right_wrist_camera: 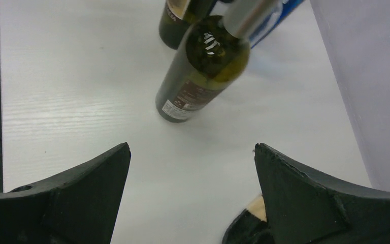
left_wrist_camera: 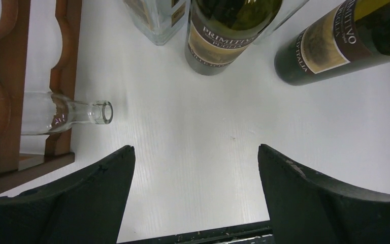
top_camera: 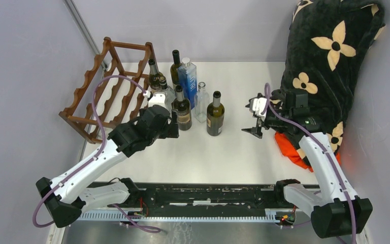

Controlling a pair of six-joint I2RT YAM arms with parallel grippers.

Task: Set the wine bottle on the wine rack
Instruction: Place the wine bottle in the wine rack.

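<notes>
From my station I see the wine rack (top_camera: 127, 45) at about 10 o'clock on the white table (top_camera: 233, 152), standing at an angle near the left wall. A clear glass bottle (left_wrist_camera: 84, 112) lies on its side in the rack. In the left wrist view its open mouth sticks out past the scalloped rail, at 9 o'clock from the fingers.

The left gripper (left_wrist_camera: 195, 152) is spread wide and holds nothing; only bare table shows between the two black fingers. It hangs just beside the rack's near corner. The glass bottle is close to it but apart from it.

At 12 o'clock of this same view stands a dark bottle with a PRIMITIVO label (left_wrist_camera: 223, 35), and at 2 o'clock a second dark bottle (left_wrist_camera: 335, 46) with the same label. A square clear bottle (left_wrist_camera: 157, 20) is at 11 o'clock, cut by the frame edge.

From above, the standing bottles make one group at 12 o'clock of the table, with a blue bottle (top_camera: 188, 79) among them.

The right gripper (right_wrist_camera: 192, 147) is also spread wide and empty, above bare table. A dark green bottle (right_wrist_camera: 203, 71) stands at 12 o'clock in front of it, well apart. Behind the right arm, at 2 o'clock, a black cloth with cream flowers (top_camera: 330, 61) is piled against the wall, with something orange (top_camera: 294, 147) under it.
</notes>
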